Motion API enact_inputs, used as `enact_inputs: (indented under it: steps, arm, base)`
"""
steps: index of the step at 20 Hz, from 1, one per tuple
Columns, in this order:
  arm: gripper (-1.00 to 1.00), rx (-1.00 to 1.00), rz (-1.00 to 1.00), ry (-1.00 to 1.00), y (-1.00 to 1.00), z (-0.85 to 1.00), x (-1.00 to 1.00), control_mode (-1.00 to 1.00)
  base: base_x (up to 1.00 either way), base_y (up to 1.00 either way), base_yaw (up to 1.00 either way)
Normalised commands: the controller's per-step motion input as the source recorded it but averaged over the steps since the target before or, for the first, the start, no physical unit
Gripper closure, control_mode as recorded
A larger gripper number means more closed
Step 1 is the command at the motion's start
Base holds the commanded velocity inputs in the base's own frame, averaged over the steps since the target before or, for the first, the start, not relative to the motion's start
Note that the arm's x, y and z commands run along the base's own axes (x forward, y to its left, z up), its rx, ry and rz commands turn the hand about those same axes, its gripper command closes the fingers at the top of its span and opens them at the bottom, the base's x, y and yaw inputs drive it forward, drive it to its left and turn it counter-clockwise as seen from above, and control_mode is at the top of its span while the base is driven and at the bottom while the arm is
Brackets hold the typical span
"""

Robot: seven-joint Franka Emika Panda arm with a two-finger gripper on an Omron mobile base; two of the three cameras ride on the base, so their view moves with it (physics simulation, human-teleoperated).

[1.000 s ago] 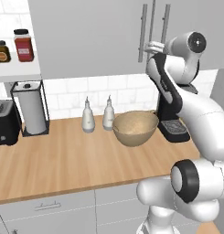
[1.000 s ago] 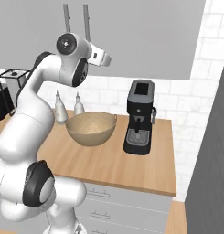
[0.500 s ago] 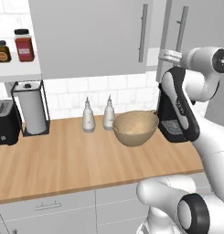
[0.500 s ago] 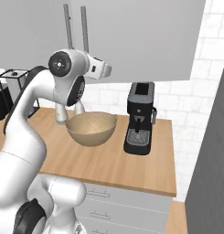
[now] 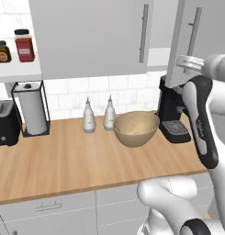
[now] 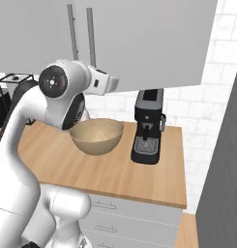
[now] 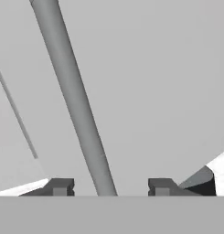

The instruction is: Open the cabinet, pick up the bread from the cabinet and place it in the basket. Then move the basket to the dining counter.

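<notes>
Wall cabinet: right-hand door swung partly out from the front, left door flat and closed; only a strip of the interior visible, so contents cannot be told. Gripper faces the open door's vertical bar handle; in the hand view the two dark fingertips stand apart on either side of the bar, gap visible on both sides, nothing clamped. In the left base view the hand sits high at the right, just beside the door's lower edge. Basket: round, tan, upright on the wood worktop, between the two white bottles and the black coffee machine, near both; speckled beige inside, holds nothing. Same basket in the right base view, left of the coffee machine, partly behind the arm's joint. Open shelf at upper left carries two jars, one with dark contents, one with red. Paper-towel holder and toaster stand at the worktop's left end, holder with a full white roll.
</notes>
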Motion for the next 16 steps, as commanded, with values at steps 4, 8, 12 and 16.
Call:
enact_inputs:
  steps: [4, 8, 12, 16]
  arm:
    - [-1.0, -0.05, -0.07, 0.0, 0.08, 0.21, -1.0, -1.0]
    - [-1.0, -0.11, -0.22, 0.04, 0.46, 0.22, -0.62, -1.0]
    - [-1.0, -0.21, -0.02, 0.11, 0.94, 0.08, -0.24, -1.0]
    - [-1.0, -0.32, 0.02, 0.14, 0.82, 0.04, 0.37, -1.0]
  base:
    - [0.0, 0.0, 0.0]
    - [0.0, 0.0, 0.0]
    - [0.0, 0.0, 0.0]
    - [0.0, 0.0, 0.0]
